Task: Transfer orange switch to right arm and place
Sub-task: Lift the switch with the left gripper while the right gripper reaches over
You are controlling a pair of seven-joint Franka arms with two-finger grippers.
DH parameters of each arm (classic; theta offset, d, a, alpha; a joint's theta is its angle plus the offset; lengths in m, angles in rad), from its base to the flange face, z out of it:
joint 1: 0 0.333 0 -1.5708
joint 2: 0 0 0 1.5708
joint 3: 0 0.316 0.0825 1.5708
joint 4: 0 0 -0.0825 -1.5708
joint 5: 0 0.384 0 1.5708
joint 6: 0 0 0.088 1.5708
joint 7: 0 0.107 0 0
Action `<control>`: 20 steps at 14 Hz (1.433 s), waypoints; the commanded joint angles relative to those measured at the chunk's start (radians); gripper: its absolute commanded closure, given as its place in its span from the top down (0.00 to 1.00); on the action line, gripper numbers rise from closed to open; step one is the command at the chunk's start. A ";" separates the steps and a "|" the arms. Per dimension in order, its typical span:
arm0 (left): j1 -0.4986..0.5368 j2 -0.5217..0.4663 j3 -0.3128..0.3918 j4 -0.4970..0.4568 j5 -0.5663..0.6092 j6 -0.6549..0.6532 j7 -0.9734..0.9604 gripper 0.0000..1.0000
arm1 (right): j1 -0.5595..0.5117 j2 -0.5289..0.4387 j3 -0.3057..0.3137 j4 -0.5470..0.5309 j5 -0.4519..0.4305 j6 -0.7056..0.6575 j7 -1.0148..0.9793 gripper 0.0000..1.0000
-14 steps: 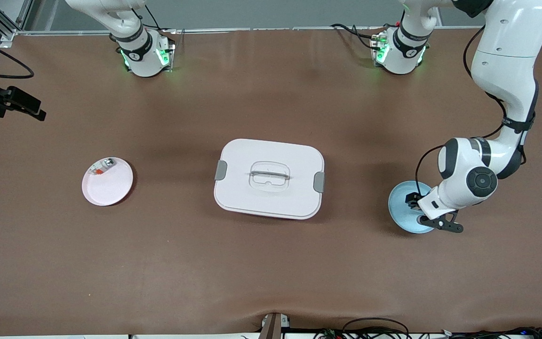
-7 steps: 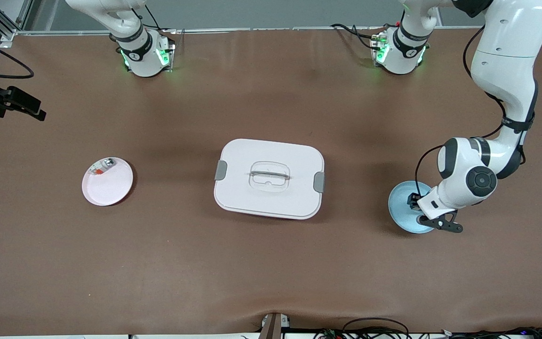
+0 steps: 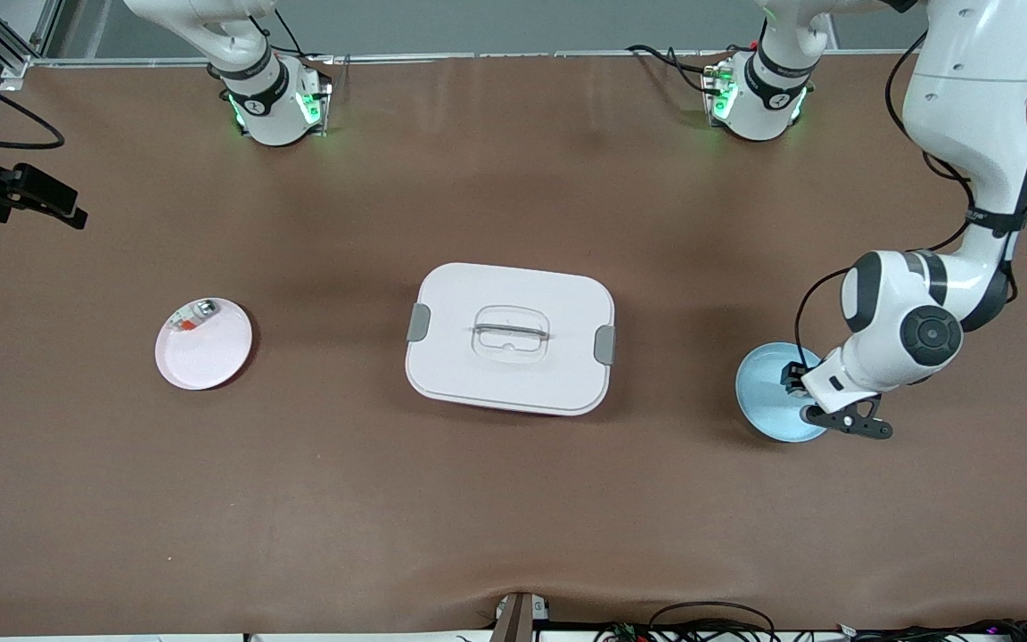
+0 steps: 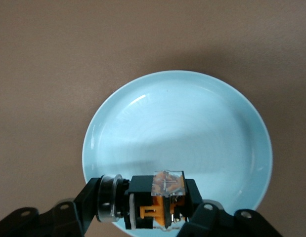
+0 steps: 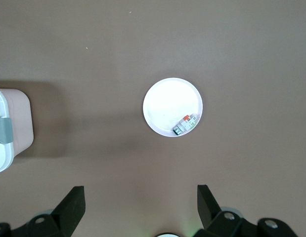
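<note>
Left gripper [image 4: 160,219] over the blue plate [image 3: 763,406], fingers clamped on the orange switch [image 4: 165,197].
Plate sits at the left arm's end of the desk [image 3: 513,499]. Right gripper [image 5: 140,205] waits high over the pink plate [image 3: 210,357], fingers spread wide, holding nothing. A small clear part [image 5: 185,124] lies in the pink plate. White lidded box [image 3: 510,337] sits mid-desk between the plates.
</note>
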 commanded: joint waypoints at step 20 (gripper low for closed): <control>-0.008 -0.435 -0.135 0.430 -0.495 -0.973 -0.570 0.00 | 0.030 0.146 0.002 0.025 -0.057 -0.005 -0.080 1.00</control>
